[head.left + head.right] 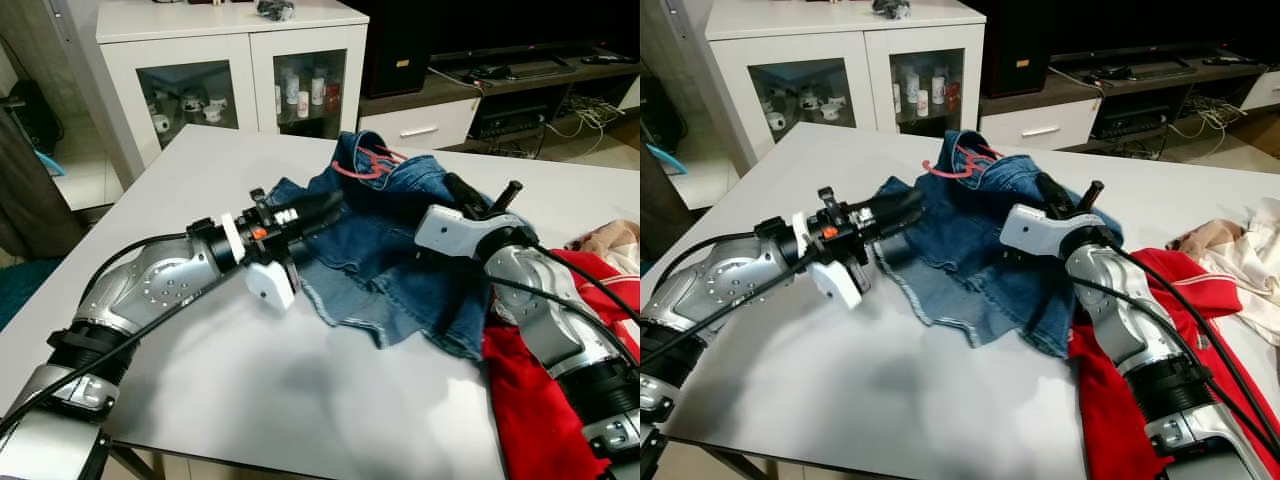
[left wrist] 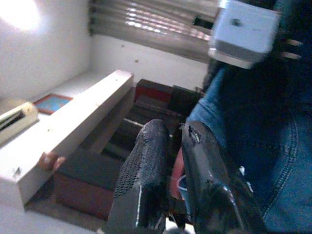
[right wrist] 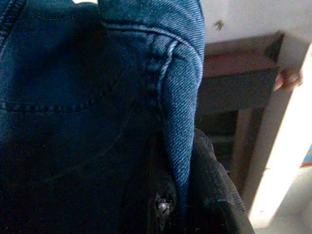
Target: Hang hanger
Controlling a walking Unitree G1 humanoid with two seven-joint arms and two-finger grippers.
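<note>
Left eye view is showing you the pink hanger (image 1: 362, 163) lying tucked into the top of the denim garment (image 1: 395, 245) in the middle of the white table (image 1: 250, 380). Your left gripper (image 1: 322, 209) is empty in front of the denim, fingers nearly closed, while your right gripper (image 1: 470, 195) is clamping a denim fold. A red garment (image 1: 525, 400) is lying beside your right arm.

A white glass-door cabinet (image 1: 230, 70) with small bottles and cups inside stands beyond the pale grey tabletop (image 1: 300, 390). To its right runs a low dark TV bench (image 1: 500, 85) with a white drawer, cables trailing onto the light floor (image 1: 600, 150).
</note>
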